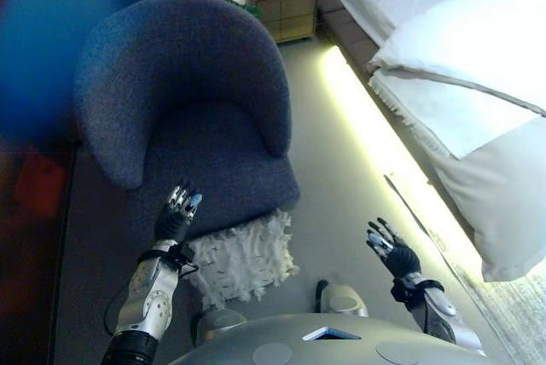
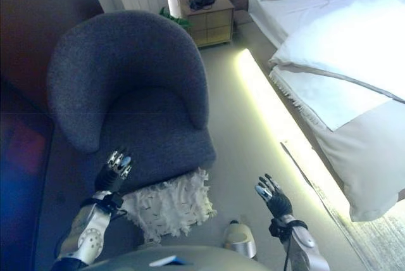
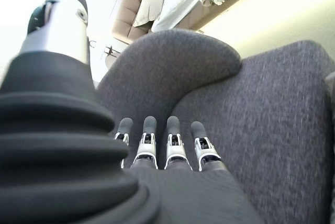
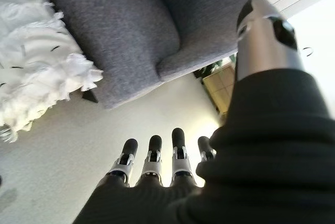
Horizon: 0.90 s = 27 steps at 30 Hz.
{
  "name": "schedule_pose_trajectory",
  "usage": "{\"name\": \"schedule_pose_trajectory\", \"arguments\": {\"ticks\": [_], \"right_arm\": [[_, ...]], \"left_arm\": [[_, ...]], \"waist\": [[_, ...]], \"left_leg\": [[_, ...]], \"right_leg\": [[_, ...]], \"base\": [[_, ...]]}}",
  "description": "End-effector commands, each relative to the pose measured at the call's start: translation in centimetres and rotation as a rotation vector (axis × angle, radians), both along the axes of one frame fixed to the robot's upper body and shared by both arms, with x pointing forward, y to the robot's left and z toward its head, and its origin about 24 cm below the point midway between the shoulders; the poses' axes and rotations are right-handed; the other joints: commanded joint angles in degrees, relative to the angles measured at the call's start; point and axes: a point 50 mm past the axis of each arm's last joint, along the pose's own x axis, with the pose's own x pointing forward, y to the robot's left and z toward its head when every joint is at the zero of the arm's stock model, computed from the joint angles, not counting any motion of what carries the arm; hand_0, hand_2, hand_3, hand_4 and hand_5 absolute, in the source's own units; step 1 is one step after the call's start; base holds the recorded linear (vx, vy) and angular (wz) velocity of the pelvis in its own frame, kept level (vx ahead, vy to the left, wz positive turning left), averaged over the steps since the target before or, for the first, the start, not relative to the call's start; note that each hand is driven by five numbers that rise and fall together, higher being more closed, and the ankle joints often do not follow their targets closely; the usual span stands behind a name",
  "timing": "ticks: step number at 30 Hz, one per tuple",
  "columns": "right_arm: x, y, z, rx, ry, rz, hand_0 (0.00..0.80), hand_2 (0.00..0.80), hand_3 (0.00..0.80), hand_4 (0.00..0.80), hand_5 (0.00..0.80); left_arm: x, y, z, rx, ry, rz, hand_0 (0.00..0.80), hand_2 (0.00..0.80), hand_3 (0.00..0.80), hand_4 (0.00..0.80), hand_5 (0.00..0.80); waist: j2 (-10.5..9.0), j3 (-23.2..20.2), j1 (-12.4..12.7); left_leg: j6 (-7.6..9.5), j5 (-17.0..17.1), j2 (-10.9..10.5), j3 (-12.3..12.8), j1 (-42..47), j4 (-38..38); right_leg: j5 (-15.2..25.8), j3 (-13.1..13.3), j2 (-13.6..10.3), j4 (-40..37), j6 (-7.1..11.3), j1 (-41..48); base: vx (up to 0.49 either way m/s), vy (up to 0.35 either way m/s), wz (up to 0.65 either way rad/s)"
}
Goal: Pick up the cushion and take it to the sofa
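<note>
While the white shaggy cushion point(image 1: 241, 258) lies on the floor against the front of the dark armchair point(image 1: 183, 101), ungrasped, both the left hand point(image 1: 175, 216) and right hand point(image 1: 392, 250) hover with fingers straight and empty, so reaching down to grasp it looks next.

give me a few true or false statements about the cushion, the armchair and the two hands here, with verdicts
1. The shaggy white cushion lies on the floor against the front of the dark grey round-backed armchair. True.
2. The left hand grips the cushion. False: it is open, holding nothing, above the armchair's front edge.
3. The right hand is open over the pale floor. True.
4. The cushion sits on the white bed. False: it is on the floor.
</note>
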Motion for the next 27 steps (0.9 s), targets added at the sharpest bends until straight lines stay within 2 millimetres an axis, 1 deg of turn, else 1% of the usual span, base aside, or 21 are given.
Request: {"name": "schedule_pose_trajectory", "arguments": {"ticks": [1, 2, 3, 4, 5, 6, 7, 8, 10, 11, 12, 13, 16, 17, 19, 21, 22, 24, 25, 26, 27], "right_arm": [[2.1, 1.6, 1.5, 0.045, -0.134, 0.041, 0.0, 0.0, 0.0, 0.0, 0.0], [2.4, 1.6, 1.6, 0.052, -0.143, 0.03, 0.0, 0.0, 0.0, 0.0, 0.0], [2.7, 1.6, 1.7, 0.061, -0.158, 0.014, 0.0, 0.0, 0.0, 0.0, 0.0], [3.0, 1.7, 1.9, 0.066, -0.174, -0.002, 0.0, 0.0, 0.0, 0.0, 0.0], [3.4, 1.8, 2.1, 0.072, -0.189, -0.018, 0.0, 0.0, 0.0, 0.0, 0.0], [3.6, 2.0, 2.3, 0.087, -0.204, -0.033, 0.0, 0.0, 0.0, 0.0, 0.0], [3.8, 2.1, 2.4, 0.108, -0.216, -0.046, 0.0, 0.0, 0.0, 0.0, 0.0], [3.9, 2.3, 2.4, 0.124, -0.215, -0.059, 0.0, 0.0, 0.0, 0.0, 0.0], [4.3, 2.5, 2.1, 0.126, -0.203, -0.074, 0.0, 0.0, 0.0, 0.0, 0.0], [4.3, 2.8, 2.0, 0.139, -0.202, -0.071, 0.0, 0.0, 0.0, 0.0, 0.0], [4.3, 3.1, 1.8, 0.14, -0.199, -0.066, 0.0, 0.0, 0.0, 0.0, 0.0], [4.2, 3.4, 1.7, 0.14, -0.199, -0.058, 0.0, 0.0, 0.0, 0.0, 0.0], [4.2, 4.0, 1.5, 0.129, -0.188, -0.054, 0.0, 0.0, 0.0, 0.0, 0.0], [4.1, 4.1, 1.4, 0.126, -0.185, -0.057, 0.0, 0.0, 0.0, 0.0, 0.0], [3.6, 4.1, 1.2, 0.118, -0.176, -0.062, 0.0, 0.0, 0.0, 0.0, 0.0], [3.1, 4.1, 0.8, 0.125, -0.161, -0.063, 0.0, 0.0, 0.0, 0.0, 0.0], [2.8, 4.1, 0.7, 0.13, -0.15, -0.059, 0.0, 0.0, 0.0, 0.0, 0.0], [2.4, 4.1, 0.5, 0.135, -0.13, -0.042, 0.0, 0.0, 0.0, 0.0, 0.0], [2.1, 4.1, 0.4, 0.142, -0.115, -0.031, 0.0, 0.0, 0.0, 0.0, 0.0], [2.2, 4.2, 0.4, 0.143, -0.111, -0.024, 0.0, 0.0, 0.0, 0.0, 0.0], [2.3, 4.3, 0.3, 0.145, -0.109, -0.012, 0.0, 0.0, 0.0, 0.0, 0.0]], "left_arm": [[0.2, 2.4, 2.3, 0.027, -0.114, 0.04, 0.0, 0.0, 0.0, 0.0, 0.0], [0.3, 2.4, 2.4, 0.027, -0.118, 0.037, 0.0, 0.0, 0.0, 0.0, 0.0], [0.5, 2.4, 2.5, 0.029, -0.124, 0.028, 0.0, 0.0, 0.0, 0.0, 0.0], [0.6, 2.4, 2.7, 0.033, -0.129, 0.02, 0.0, 0.0, 0.0, 0.0, 0.0], [0.7, 2.5, 2.7, 0.04, -0.13, 0.012, 0.0, 0.0, 0.0, 0.0, 0.0], [0.7, 2.7, 2.8, 0.052, -0.134, 0.001, 0.0, 0.0, 0.0, 0.0, 0.0], [0.7, 2.9, 3.0, 0.066, -0.142, -0.009, 0.0, 0.0, 0.0, 0.0, 0.0], [0.8, 3.1, 3.2, 0.093, -0.147, -0.013, 0.0, 0.0, 0.0, 0.0, 0.0], [1.1, 3.6, 3.3, 0.122, -0.141, 0.002, 0.0, 0.0, 0.0, 0.0, 0.0], [1.3, 3.8, 3.6, 0.129, -0.146, 0.002, 0.0, 0.0, 0.0, 0.0, 0.0], [1.3, 3.9, 3.7, 0.137, -0.144, 0.003, 0.0, 0.0, 0.0, 0.0, 0.0], [1.3, 4.0, 3.7, 0.142, -0.141, 0.002, 0.0, 0.0, 0.0, 0.0, 0.0], [1.2, 4.2, 3.7, 0.149, -0.128, 0.006, 0.0, 0.0, 0.0, 0.0, 0.0], [1.2, 4.2, 3.7, 0.141, -0.124, 0.008, 0.0, 0.0, 0.0, 0.0, 0.0], [1.2, 4.2, 3.5, 0.138, -0.116, -0.008, 0.0, 0.0, 0.0, 0.0, 0.0], [1.0, 4.2, 3.4, 0.152, -0.108, -0.027, 0.0, 0.0, 0.0, 0.0, 0.0], [0.8, 4.2, 3.3, 0.164, -0.101, -0.033, 0.0, 0.0, 0.0, 0.0, 0.0], [0.8, 4.0, 3.2, 0.176, -0.096, -0.045, 0.0, 0.0, 0.0, 0.0, 0.0], [0.9, 3.9, 3.2, 0.185, -0.092, -0.041, 0.0, 0.0, 0.0, 0.0, 0.0], [1.0, 3.8, 3.2, 0.187, -0.092, -0.034, 0.0, 0.0, 0.0, 0.0, 0.0], [1.5, 3.6, 3.3, 0.19, -0.097, -0.024, 0.0, 0.0, 0.0, 0.0, 0.0]], "waist": [[-2.15, -1.3, 0.3], [-2.15, -1.1, 0.4], [-2.42, -0.6, 0.6], [-2.94, -0.3, 0.9], [-3.4, -0.1, 1.3], [-3.81, 0.1, 1.6], [-4.12, 0.2, 2.0], [-4.46, 0.2, 2.6], [-4.66, 0.2, 3.4], [-4.76, 0.1, 3.7], [-4.88, -0.2, 4.0], [-5.03, -0.4, 4.6], [-5.6, -1.3, 5.8], [-5.79, -1.4, 6.0], [-6.48, -1.8, 5.8], [-6.82, -1.8, 5.9], [-6.99, -1.8, 5.9], [-7.23, -2.0, 5.7], [-7.43, -1.9, 5.8], [-7.57, -1.8, 5.8], [-7.92, -1.8, 5.8]], "left_leg": [[-8.02, 2.9, 1.3, -0.7, 0.8, -5.6], [-7.95, 1.9, 0.7, -0.5, 0.9, -5.4], [-7.67, -0.7, -0.3, 0.1, 0.5, -3.6], [-7.07, -4.1, -1.6, 0.4, -0.4, -1.6], [-6.33, -6.7, -3.0, 0.9, -1.3, 0.7], [-5.7, -8.6, -4.1, 1.0, -2.3, 3.2], [-5.03, -10.1, -5.2, 0.3, -3.2, 5.0], [-3.72, -12.2, -6.9, -0.7, -4.2, 6.8], [-2.49, -13.8, -9.0, -1.4, -4.8, 7.9], [-1.69, -14.4, -9.8, -1.2, -4.9, 8.1], [-1.16, -14.8, -10.3, -0.9, -5.0, 8.3], [-0.74, -15.2, -10.9, -0.7, -5.2, 8.4], [0.32, -15.8, -12.4, -0.3, -5.6, 7.9], [0.66, -16.1, -12.9, -0.2, -5.5, 7.8], [1.38, -16.2, -13.7, 0.5, -5.9, 7.2], [1.88, -16.0, -13.7, 1.6, -5.4, 6.6], [2.14, -15.8, -13.7, 2.2, -5.2, 6.1], [2.25, -15.3, -13.4, 2.3, -5.0, 5.6], [2.04, -15.1, -13.0, 2.4, -5.1, 5.9], [1.75, -15.2, -12.6, 2.3, -5.3, 6.4], [1.46, -15.4, -12.2, 2.2, -6.1, 7.3]], "right_leg": [[2.5, 3.0, -5.9, -2.5, 1.98, 2.8], [2.6, 3.1, -7.0, -2.3, 2.85, 2.9], [3.2, 3.3, -8.7, -2.1, 3.75, 3.0], [4.2, 3.2, -10.6, -2.3, 4.35, 2.9], [5.7, 2.8, -12.5, -2.7, 4.76, 3.0], [7.2, 2.4, -13.9, -3.6, 5.0, 3.4], [8.2, 2.4, -14.8, -4.4, 5.18, 3.7], [9.8, 2.7, -16.0, -5.4, 5.31, 3.4], [13.0, 2.8, -17.7, -7.0, 5.72, 2.9], [14.5, 2.6, -18.3, -7.9, 5.97, 2.7], [15.4, 2.2, -18.5, -8.8, 6.03, 2.8], [16.5, 1.4, -18.7, -9.7, 6.17, 2.8], [18.2, -0.2, -18.7, -11.4, 6.48, 2.9], [18.8, -0.2, -18.8, -11.2, 6.55, 2.8], [20.4, 0.3, -19.4, -9.5, 6.8, 1.4], [19.9, -0.6, -18.9, -7.0, 6.86, 1.2], [18.7, -1.1, -18.0, -5.3, 6.71, 0.9], [14.7, -1.7, -15.0, -4.4, 5.87, 1.1], [12.4, -2.7, -13.4, -4.9, 5.17, 1.5], [11.5, -2.6, -12.2, -5.9, 4.93, 1.6], [10.7, -2.2, -10.5, -8.1, 4.97, 1.7]], "base": [[0.062, 0.403, 0.2], [0.038, 0.411, 0.23], [0.003, 0.39, 0.13], [-0.02, 0.406, -0.01], [-0.024, 0.383, -0.1], [-0.009, 0.374, -0.08], [0.008, 0.367, -0.02], [0.014, 0.349, -0.03], [0.005, 0.319, -0.16], [0.004, 0.252, -0.1], [0.008, 0.231, -0.06], [0.011, 0.155, -0.1], [0.023, 0.146, -0.14], [0.03, 0.134, -0.11], [0.043, 0.116, -0.24], [0.067, 0.06, -0.23], [0.084, 0.031, -0.22], [0.119, -0.041, -0.18], [0.151, -0.138, -0.14], [0.154, -0.227, -0.17], [0.106, -0.223, -0.22]]}}
